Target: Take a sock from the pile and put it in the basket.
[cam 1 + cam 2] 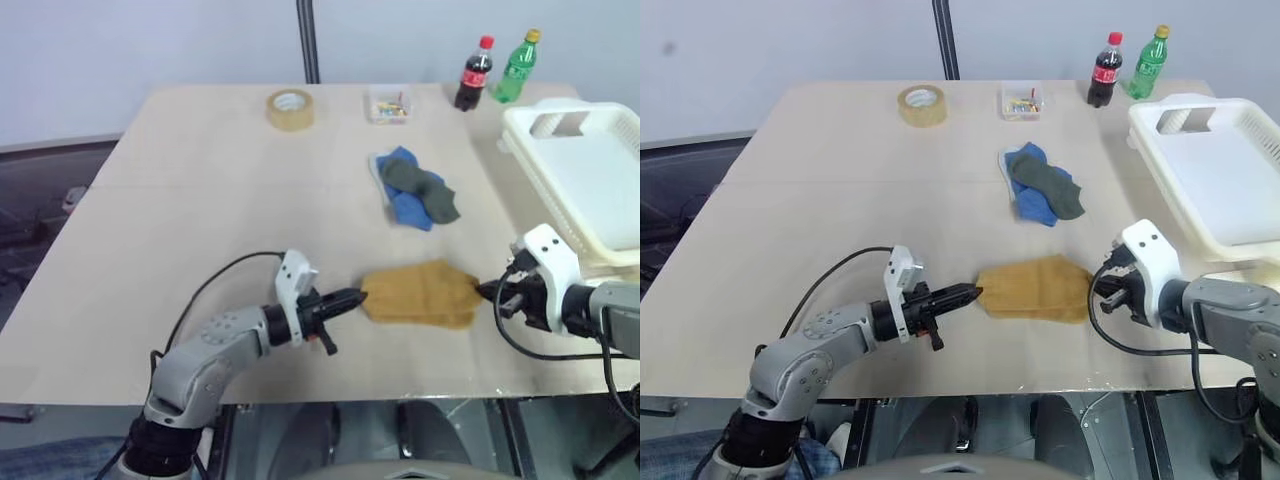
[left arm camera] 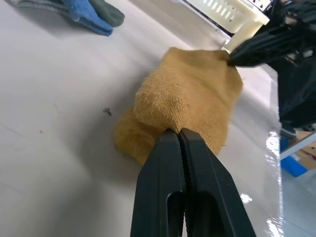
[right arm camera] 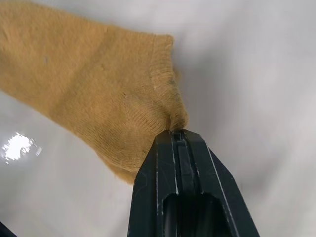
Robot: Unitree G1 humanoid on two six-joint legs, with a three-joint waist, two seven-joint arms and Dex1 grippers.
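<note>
Evidently the mustard-yellow sock (image 1: 422, 294) is held at both ends: the left gripper (image 1: 352, 298) is clenched on one end and the right gripper (image 1: 486, 291) is clenched on the cuff at the other, so the sock lies stretched between them near the front edge of the wooden table (image 1: 180, 220); the left wrist view shows cloth bunched right at that gripper's closed tips, and the right wrist view shows the cuff pinched the same way; a two-ended hold like this probably serves to stretch the soft cloth out straight, though whether the sock rests on the table or hangs just above it I cannot tell.

As for the pile (image 1: 415, 188), a blue sock and a dark grey-green one lie heaped together mid-table, well apart from both grippers; the sock in hand sits nearer the front than they do.

Containers next: the white slotted basket (image 1: 575, 135) stands at the table's right edge, just beyond the right gripper, and its visible interior holds nothing; the small clear box (image 1: 389, 104) near the back carries small coloured bits too tiny to name; beside it stand a cola bottle (image 1: 474, 73) and a green bottle (image 1: 516, 67), with a roll of tape (image 1: 290, 109) further left.
</note>
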